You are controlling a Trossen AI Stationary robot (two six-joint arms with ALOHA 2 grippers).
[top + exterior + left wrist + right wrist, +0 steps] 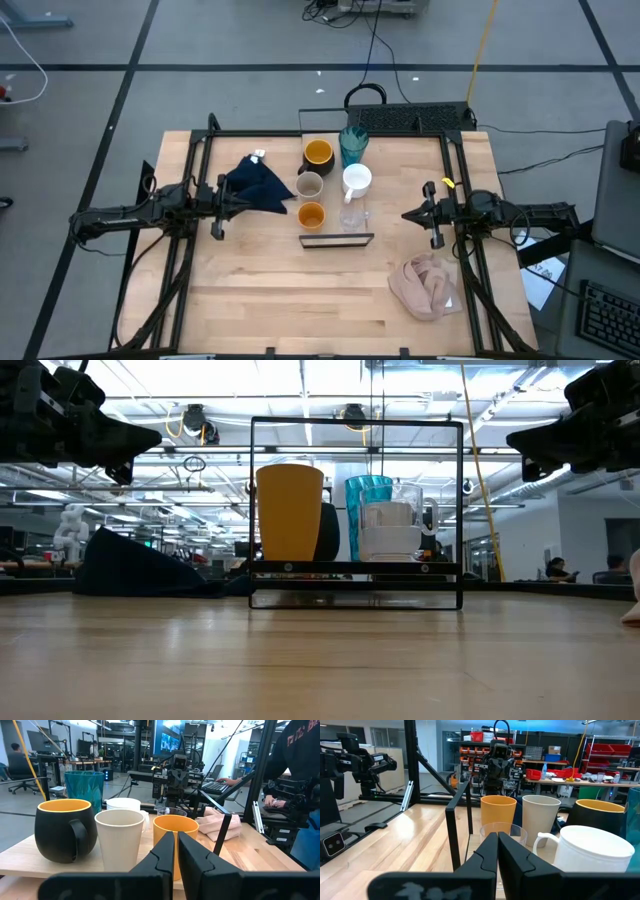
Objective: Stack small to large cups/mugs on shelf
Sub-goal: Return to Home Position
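Observation:
Six cups/mugs stand upright on their bases on the shelf [337,240], a low board inside a thin black frame at mid-table. They are a black mug [317,153], a teal tumbler [353,145], a grey-beige cup [309,185], a white mug [357,181], an orange cup [311,215] and a clear glass [352,216]. My left gripper [238,196] hovers left of them, pointing level at them, shut and holding nothing [176,855]. On their right, my right gripper [408,214] faces them in the same way, shut with nothing between its fingers [497,852].
A dark navy cloth [262,185] lies heaped under my left gripper. A pink-beige cloth [428,285] lies near the table's right front. Bare wood stretches along the near side. A person in a dark top [295,760] stands beyond the right edge.

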